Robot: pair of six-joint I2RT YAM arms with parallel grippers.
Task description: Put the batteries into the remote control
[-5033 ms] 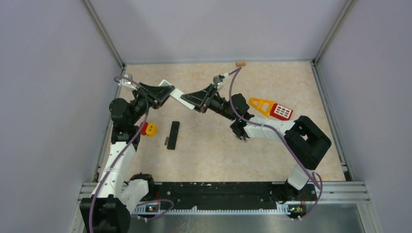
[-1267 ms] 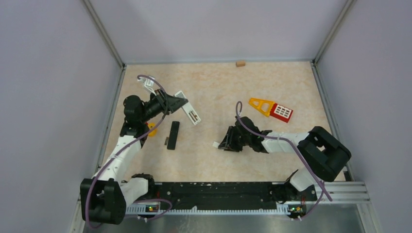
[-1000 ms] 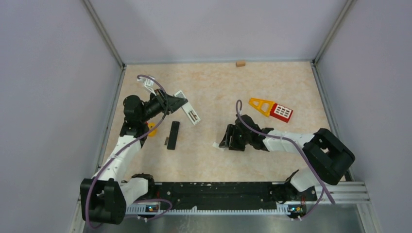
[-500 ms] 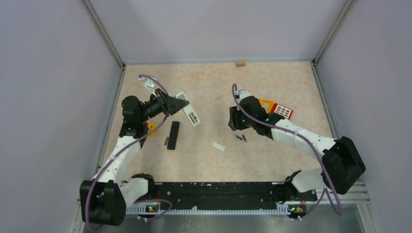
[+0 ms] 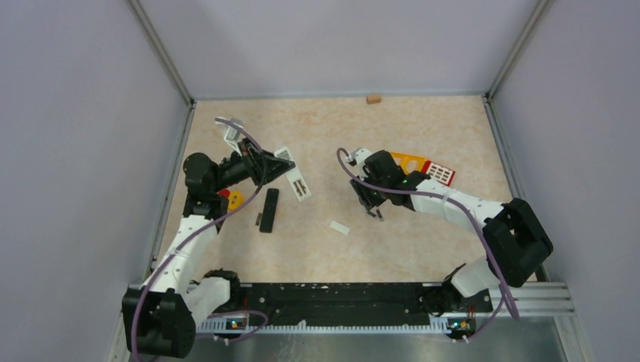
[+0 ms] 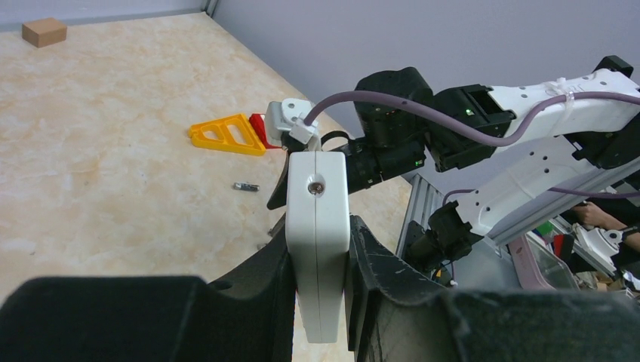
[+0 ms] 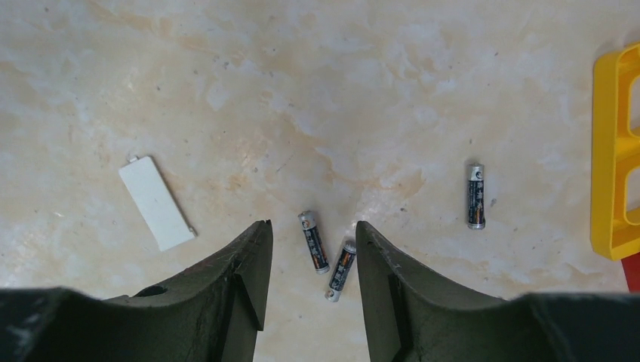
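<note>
My left gripper (image 5: 279, 167) is shut on a white remote (image 5: 296, 179) and holds it above the table; in the left wrist view the remote (image 6: 318, 219) stands edge-on between the fingers. My right gripper (image 5: 371, 205) is open and points down over the batteries (image 5: 375, 216). In the right wrist view two batteries (image 7: 313, 241) (image 7: 342, 270) lie between the open fingers (image 7: 249, 264), and a third battery (image 7: 475, 196) lies off to the right. A black remote (image 5: 269, 209) lies on the table below the left gripper.
A white flat cover (image 5: 340, 227) lies left of the batteries and also shows in the right wrist view (image 7: 156, 201). A yellow and red toy (image 5: 420, 167) lies behind the right wrist. A yellow-red piece (image 5: 232, 199) sits by the left arm. A wooden block (image 5: 373, 99) is at the back wall.
My right gripper has let the white cover lie on the table, moved back and to the right, and now hangs open over the batteries. My left gripper with the white remote has shifted slightly.
</note>
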